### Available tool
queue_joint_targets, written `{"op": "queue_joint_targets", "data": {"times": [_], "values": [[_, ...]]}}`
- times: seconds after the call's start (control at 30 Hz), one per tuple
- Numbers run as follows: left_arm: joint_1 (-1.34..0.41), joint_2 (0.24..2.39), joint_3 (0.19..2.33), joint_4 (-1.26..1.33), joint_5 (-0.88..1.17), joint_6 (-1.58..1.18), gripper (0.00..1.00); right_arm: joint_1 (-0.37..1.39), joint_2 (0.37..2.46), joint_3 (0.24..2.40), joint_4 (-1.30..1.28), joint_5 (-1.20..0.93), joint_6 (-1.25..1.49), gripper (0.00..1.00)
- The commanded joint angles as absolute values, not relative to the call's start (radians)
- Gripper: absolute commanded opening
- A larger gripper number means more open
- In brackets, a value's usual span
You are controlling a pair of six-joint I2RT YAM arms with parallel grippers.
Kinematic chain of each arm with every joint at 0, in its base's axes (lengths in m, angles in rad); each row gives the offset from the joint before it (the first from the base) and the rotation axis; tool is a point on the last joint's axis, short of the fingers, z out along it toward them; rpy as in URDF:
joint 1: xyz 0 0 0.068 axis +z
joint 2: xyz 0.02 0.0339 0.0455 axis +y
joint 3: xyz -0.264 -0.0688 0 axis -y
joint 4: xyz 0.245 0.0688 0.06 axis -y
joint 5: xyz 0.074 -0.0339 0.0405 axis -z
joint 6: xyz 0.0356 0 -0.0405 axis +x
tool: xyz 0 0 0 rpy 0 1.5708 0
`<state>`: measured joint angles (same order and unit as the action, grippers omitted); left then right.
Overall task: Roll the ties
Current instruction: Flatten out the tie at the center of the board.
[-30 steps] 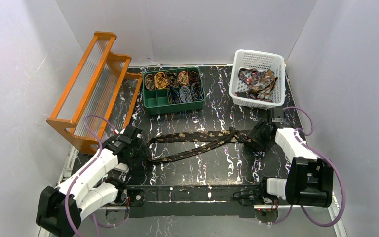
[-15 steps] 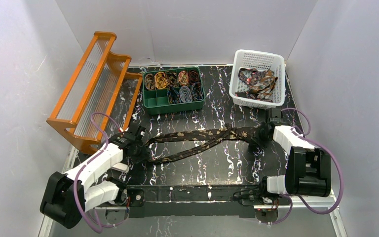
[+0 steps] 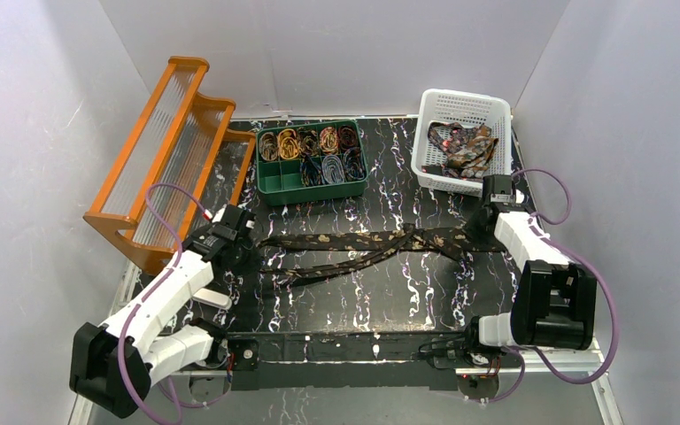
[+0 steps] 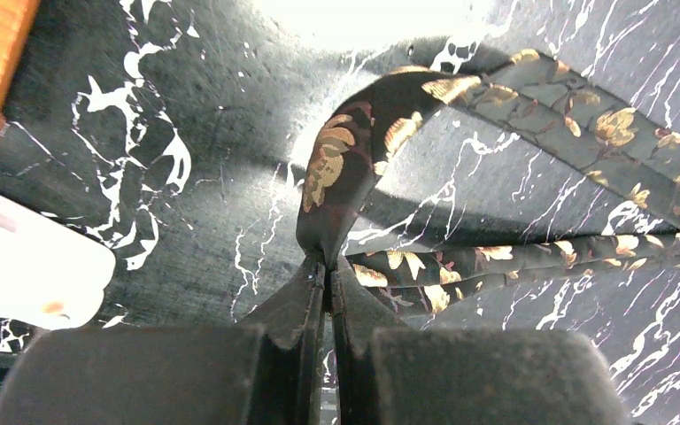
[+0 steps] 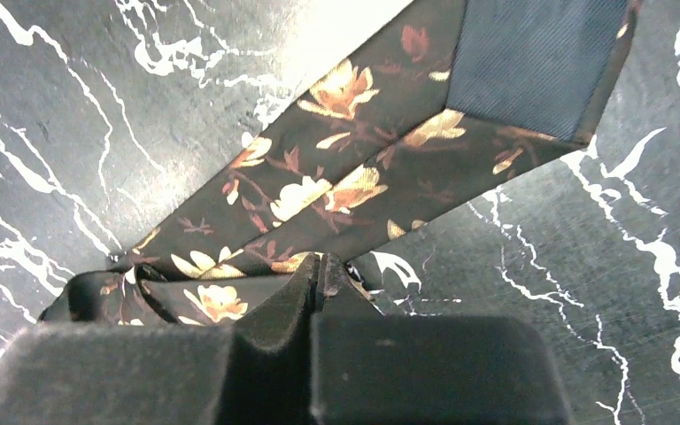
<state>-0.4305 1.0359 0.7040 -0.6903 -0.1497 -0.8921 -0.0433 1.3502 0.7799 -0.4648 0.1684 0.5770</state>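
A dark tie (image 3: 363,245) with gold flowers lies stretched left to right across the middle of the table (image 3: 390,297), doubled into two strands. The left fingers (image 4: 314,285) are pressed tight on its fold at the left end, where the fabric arches up off the table. The right fingers (image 5: 305,283) are pinched on the fabric near the wide end. A green tray (image 3: 276,184) at the far middle holds rolled ties (image 3: 310,142). A white basket (image 3: 460,96) at the far right holds loose ties (image 3: 465,146).

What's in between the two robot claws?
A tie, folded double, stretches from the left claw to the right claw. Both pinch it. The top view shows this best.
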Motion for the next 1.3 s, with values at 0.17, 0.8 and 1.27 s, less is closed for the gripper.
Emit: {"op": "queue_joint_targets", "data": {"times": [0.17, 0.8, 1.27], "values": [[-0.373, 1.042, 0.725, -0.737, -0.179, -0.867, 0.0, -0.058, 1.392, 0.813, -0.453, -0.174, 0.427, 0.53], [-0.315, 1.129, 0.788, -0.719, -0.144, -0.786, 0.0, -0.06, 1.424, 0.787, -0.533, 0.058, 0.447, 0.7], [-0.297, 1.154, 0.83, -0.772, -0.206, -0.782, 0.0, -0.058, 1.508, 0.792, -0.511, 0.127, 0.484, 0.39]]}}
